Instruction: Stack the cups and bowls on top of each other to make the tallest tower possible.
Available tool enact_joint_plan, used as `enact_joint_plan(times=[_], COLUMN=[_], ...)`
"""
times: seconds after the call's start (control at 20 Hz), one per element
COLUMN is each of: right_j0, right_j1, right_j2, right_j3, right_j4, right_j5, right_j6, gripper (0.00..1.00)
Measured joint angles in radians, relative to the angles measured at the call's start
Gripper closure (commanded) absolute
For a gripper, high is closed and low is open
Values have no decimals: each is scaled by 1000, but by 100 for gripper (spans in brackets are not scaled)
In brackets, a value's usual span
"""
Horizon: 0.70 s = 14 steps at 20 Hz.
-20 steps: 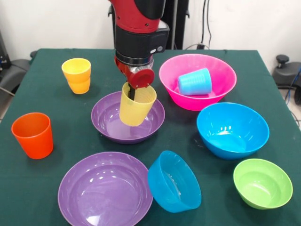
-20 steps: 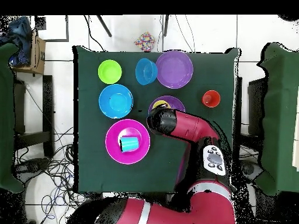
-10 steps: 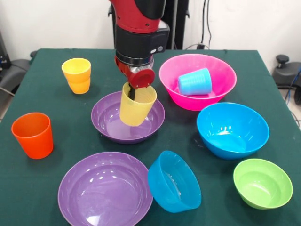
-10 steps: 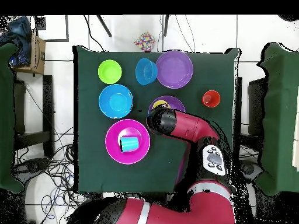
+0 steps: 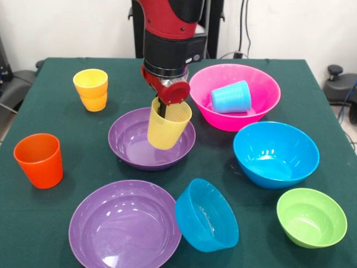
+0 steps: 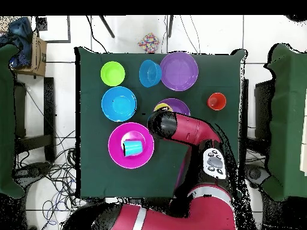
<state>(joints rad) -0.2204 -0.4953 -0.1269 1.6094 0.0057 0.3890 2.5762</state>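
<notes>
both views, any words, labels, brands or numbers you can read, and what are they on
No readable text in either view.
Cups and bowls, including the pale yellow cup held in the claw: plain, no print visible.
Arm: a small round mark on the black wrist, too small to read.
Panel on the arm in the overhead view: buttons or marks, too blurred to read.

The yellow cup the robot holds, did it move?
Yes. The pale yellow cup shifted right toward the pink bowl, above the purple bowl.
</notes>
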Motion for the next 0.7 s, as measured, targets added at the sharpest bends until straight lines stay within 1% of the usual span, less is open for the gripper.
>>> enact_joint_plan(times=[0.35, 0.5, 0.7], right_j0=[21, 51, 70], right_j1=[0, 0, 0], right_j2=[-19, -49, -67], right_j3=[-5, -17, -35], right_j4=[0, 0, -1], right_j5=[3, 24, 57], right_j6=[0, 0, 0], gripper=[100, 100, 100])
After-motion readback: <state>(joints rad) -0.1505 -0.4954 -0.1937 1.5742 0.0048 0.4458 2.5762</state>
